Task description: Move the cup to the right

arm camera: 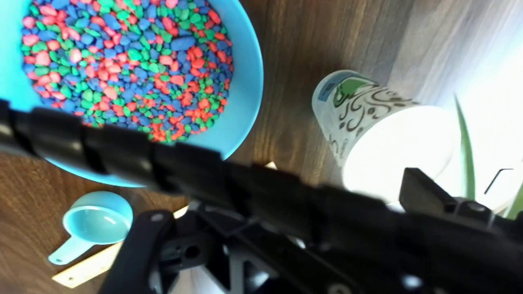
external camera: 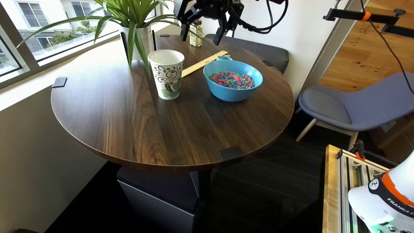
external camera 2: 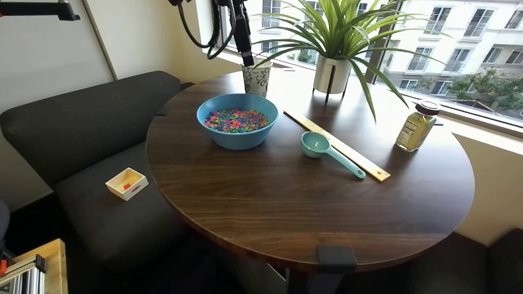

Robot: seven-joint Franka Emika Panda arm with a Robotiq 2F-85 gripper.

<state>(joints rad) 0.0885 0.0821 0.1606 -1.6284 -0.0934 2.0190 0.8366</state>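
Cup (external camera: 168, 77) upright near blue bowl (external camera: 230, 94), end effector (external camera: 200, 38) above table (external camera: 190, 129), fingers (external camera: 220, 33) wide apart.

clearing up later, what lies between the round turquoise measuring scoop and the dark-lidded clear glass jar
A flat pale wooden ruler, as both exterior views show.

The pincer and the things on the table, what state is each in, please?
Pincer: open, holding nothing
Cup: upright, open-topped, ungripped
Bowl: upright, partly filled with coloured pebbles
Scoop: empty, facing up
Bottle: capped, upright
Wooden strip: lying flat
Plant: potted, green
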